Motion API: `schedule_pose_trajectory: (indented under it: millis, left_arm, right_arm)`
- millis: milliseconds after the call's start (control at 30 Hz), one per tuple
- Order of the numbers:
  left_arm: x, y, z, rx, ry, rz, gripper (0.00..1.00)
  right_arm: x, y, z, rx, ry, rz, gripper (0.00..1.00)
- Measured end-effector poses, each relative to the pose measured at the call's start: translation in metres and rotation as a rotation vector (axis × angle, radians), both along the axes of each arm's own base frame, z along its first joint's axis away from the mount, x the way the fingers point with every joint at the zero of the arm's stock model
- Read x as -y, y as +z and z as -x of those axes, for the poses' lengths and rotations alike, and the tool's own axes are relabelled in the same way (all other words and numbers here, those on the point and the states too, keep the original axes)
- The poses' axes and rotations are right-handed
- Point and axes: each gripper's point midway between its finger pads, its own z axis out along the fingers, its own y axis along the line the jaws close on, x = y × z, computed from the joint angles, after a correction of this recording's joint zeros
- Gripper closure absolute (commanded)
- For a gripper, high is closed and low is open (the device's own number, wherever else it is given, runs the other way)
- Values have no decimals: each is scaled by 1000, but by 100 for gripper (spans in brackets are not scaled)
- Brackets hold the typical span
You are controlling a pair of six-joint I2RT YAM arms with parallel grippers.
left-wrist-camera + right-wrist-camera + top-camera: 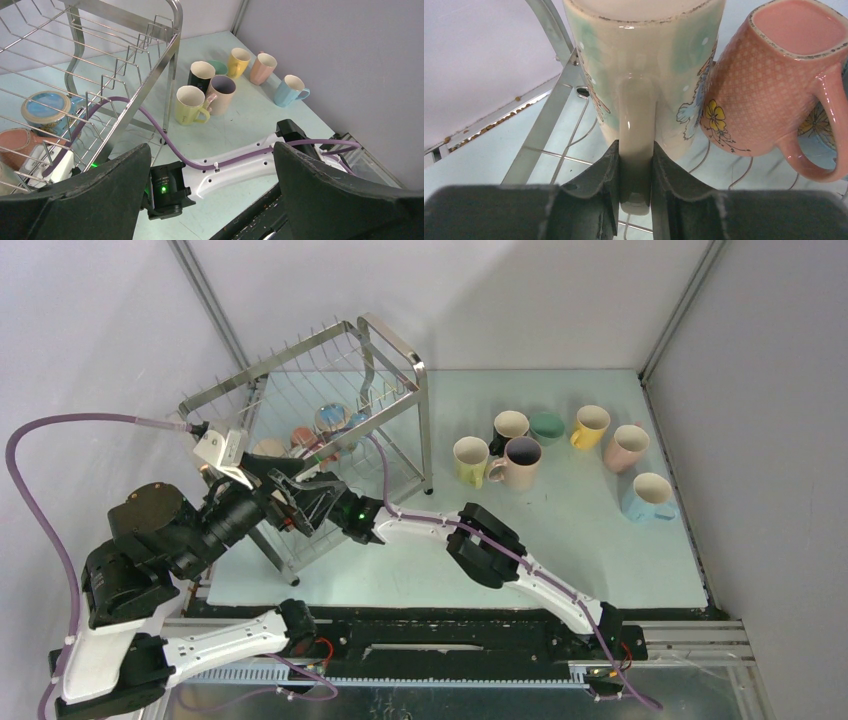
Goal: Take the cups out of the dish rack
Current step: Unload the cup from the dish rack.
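Observation:
In the right wrist view my right gripper [635,150] is shut on the loop handle [636,115] of a beige patterned cup [644,60], which stands in the dish rack [544,125]. An orange-red cup [769,85] leans right beside it. From above, the dish rack [400,390] holds the beige cup [268,448], the orange-red one [303,437] and a blue patterned one [332,418]. My right gripper [300,485] reaches into the lower tier. My left gripper [211,150] hangs open and holds nothing, just in front of the rack and over the right arm's wrist.
Several cups stand on the table right of the rack: yellow [469,460], black [510,427], pale pink [520,462], green [547,427], another yellow [590,426], pink [626,448], light blue [650,496]. A purple cable [150,120] runs under the rack's corner.

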Motion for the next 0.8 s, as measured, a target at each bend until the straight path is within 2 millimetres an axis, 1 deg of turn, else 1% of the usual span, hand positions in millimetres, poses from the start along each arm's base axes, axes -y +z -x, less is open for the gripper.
schedule_pose_trajectory:
  millis: [33, 133, 167, 333, 567, 800]
  left_arm:
    - [0, 0, 0, 0, 0, 0, 0]
    - [0, -1, 0, 0, 0, 0, 0]
    - [0, -1, 0, 0, 0, 0, 0]
    - [1, -5, -1, -5, 0, -8, 0]
    - [1, -7, -1, -3, -1, -3, 0]
    - [2, -3, -1, 2, -1, 16, 0]
  right_arm:
    - [0, 0, 0, 0, 0, 0, 78]
    - [0, -1, 0, -1, 2, 0, 97]
    - [0, 0, 0, -1, 3, 0, 100]
    - [2, -2, 1, 4, 3, -6, 100]
    - [17, -1, 10, 10, -5, -8, 100]
    - [29, -1, 17, 26, -38, -16, 100]
